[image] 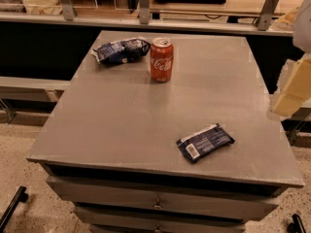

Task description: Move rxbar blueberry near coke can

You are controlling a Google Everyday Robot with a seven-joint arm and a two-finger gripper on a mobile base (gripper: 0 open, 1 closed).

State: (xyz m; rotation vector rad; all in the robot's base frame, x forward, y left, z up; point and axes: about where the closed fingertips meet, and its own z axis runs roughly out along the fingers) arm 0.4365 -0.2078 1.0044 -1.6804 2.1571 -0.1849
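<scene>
The rxbar blueberry (204, 141), a flat dark navy wrapper with a white barcode patch, lies on the grey table (121, 120) near the front right. The coke can (161, 59), red with white script and a silver top, stands upright toward the back middle, well apart from the bar. My gripper (290, 93) shows only as a pale shape at the frame's right edge, over the table's right side, to the right of the bar and above it. It touches neither object.
A puffy blue-and-white chip bag (120, 50) lies just left of the can at the back left. The table has drawers (155, 204) below its front edge. A counter with metal posts (144, 4) runs behind it.
</scene>
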